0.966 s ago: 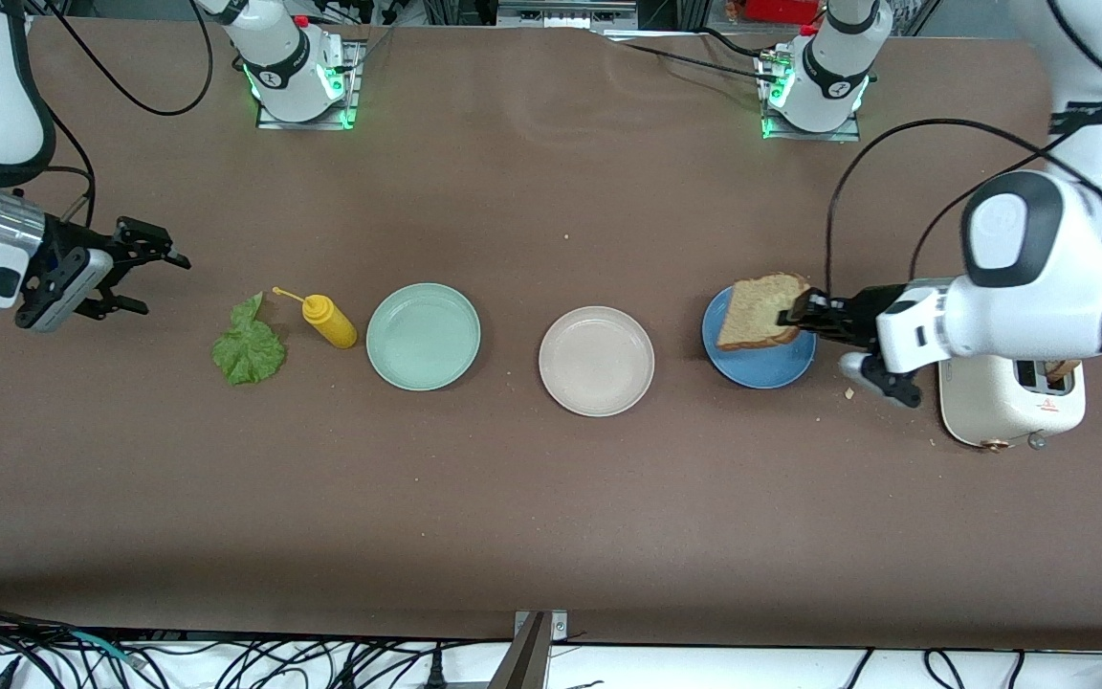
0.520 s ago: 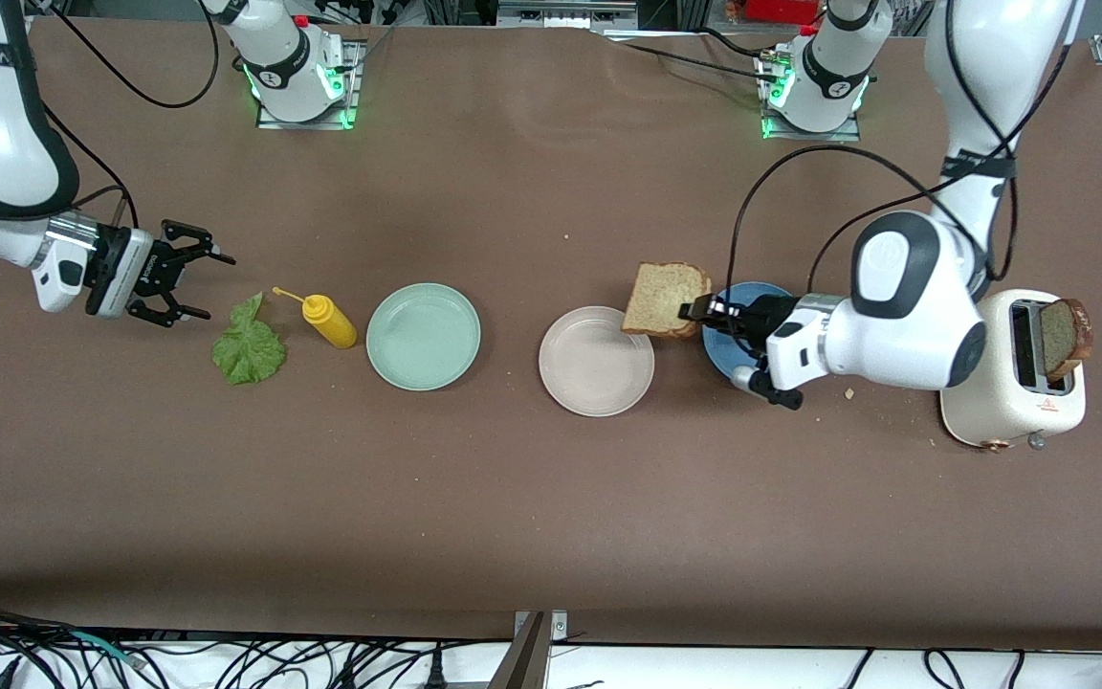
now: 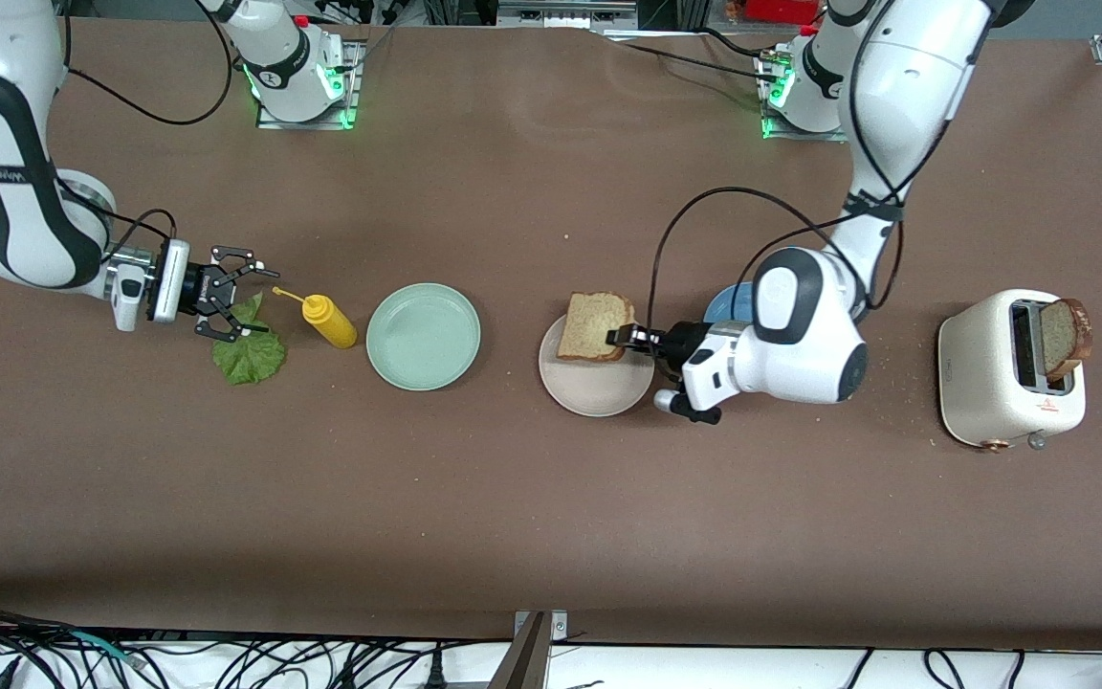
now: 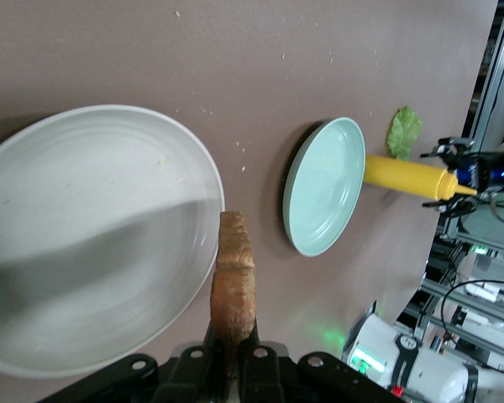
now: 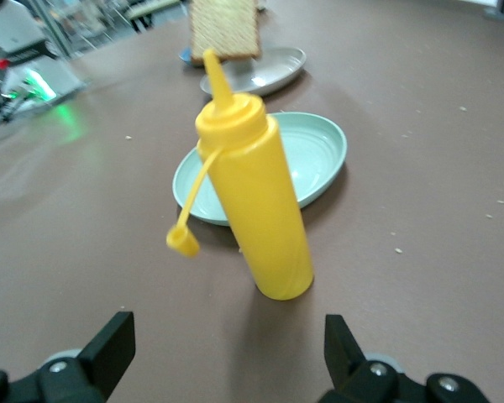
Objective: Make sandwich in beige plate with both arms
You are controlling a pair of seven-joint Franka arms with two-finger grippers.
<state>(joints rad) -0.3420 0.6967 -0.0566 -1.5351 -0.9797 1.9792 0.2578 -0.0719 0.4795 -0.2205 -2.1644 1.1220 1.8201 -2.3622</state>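
Step in hand: the left end effector [image 3: 624, 337], clamped on a bread slice [image 3: 594, 325], holds it over the beige plate [image 3: 599, 394] (mid-desk). Next: lower, release. The right end effector [image 3: 233, 304], fully spread, hovers over the lettuce [image 3: 250, 356].

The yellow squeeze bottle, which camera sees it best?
The right wrist view: the yellow squeeze bottle stands big and upright there, its cap dangling open. The front view shows it small, between the lettuce leaf and the mint green plate. The left wrist view shows it far off.
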